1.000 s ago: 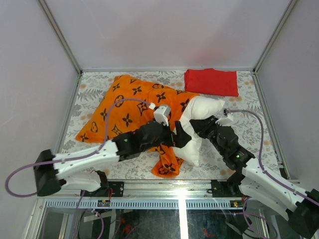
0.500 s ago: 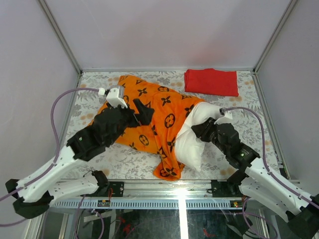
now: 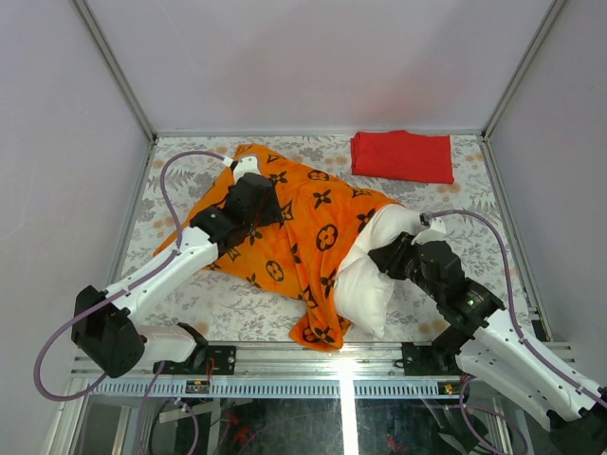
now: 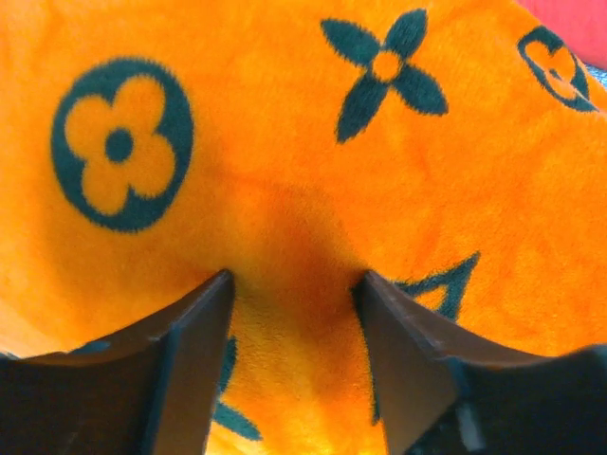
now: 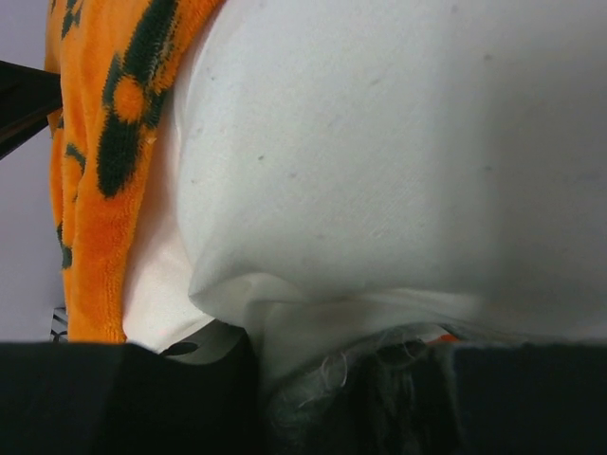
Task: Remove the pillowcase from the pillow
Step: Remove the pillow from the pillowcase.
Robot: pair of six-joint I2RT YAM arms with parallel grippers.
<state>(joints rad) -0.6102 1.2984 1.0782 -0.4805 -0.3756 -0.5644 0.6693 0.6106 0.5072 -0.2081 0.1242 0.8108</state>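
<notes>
Pinching a fold of the orange pillowcase (image 3: 303, 227) left of the half-bared pillow (image 3: 365, 289), the left end effector (image 4: 294, 284) looked best served pulling straight away from the pillow, low over the tabletop (image 3: 465, 204), while the right end effector (image 5: 351, 351) clenched the pillow's white end.

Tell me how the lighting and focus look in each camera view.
Top external: sharp and evenly lit, with one white glare streak on the front rail. Left wrist: the pillowcase is soft-focused, with a dark shadow between the fingers. Right wrist: the pillow is bright and blurry, and the bottom edge is nearly black.
</notes>
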